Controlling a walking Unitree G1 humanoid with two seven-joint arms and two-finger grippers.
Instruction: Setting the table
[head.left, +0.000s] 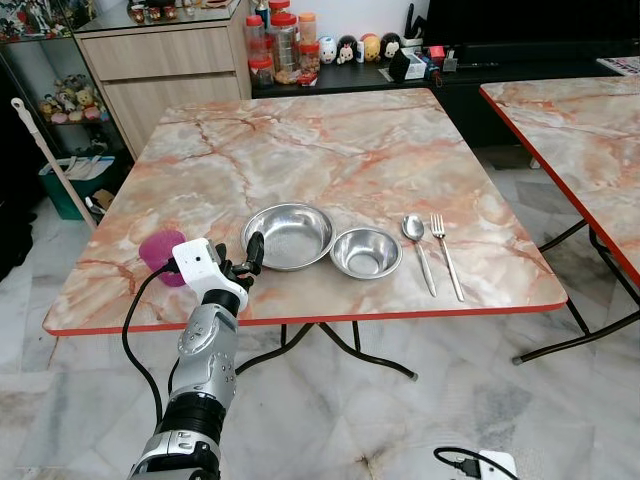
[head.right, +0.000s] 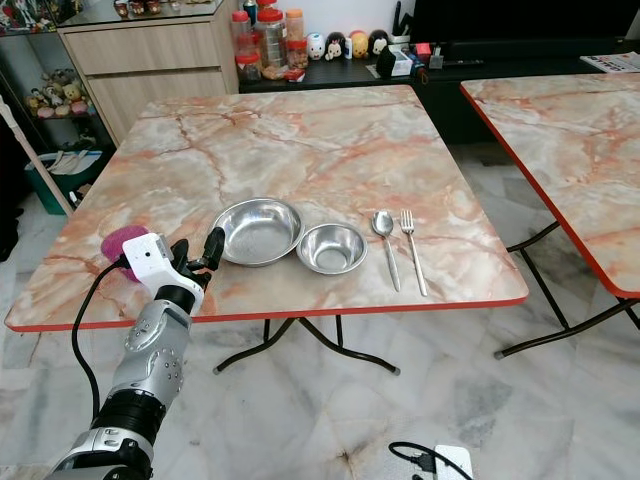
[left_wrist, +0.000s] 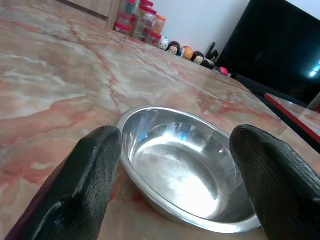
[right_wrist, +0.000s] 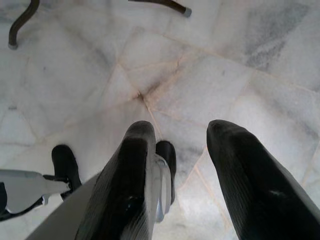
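Since the left gripper (head.left: 245, 262) hovers with fingers spread at nine o'clock of the large round steel bowl (head.left: 290, 234) on the marble-patterned table (head.left: 330, 150), a low approach could shove it into the small steel bowl (head.left: 366, 252) at three o'clock.

This is a lived-in home, a dining or living room. A folding desk (head.left: 330, 150) with a marble-pattern top stands on a marble tile floor (head.left: 400, 420). Behind it a wooden cabinet (head.left: 160, 70) and a low dark shelf (head.left: 470, 75) carry food jars (head.left: 283, 45) and small cartoon figurines (head.left: 360, 47), beside a black TV screen (left_wrist: 280, 50). Bowls (head.left: 290, 235) and cutlery (head.left: 430, 250) lie on the desk.
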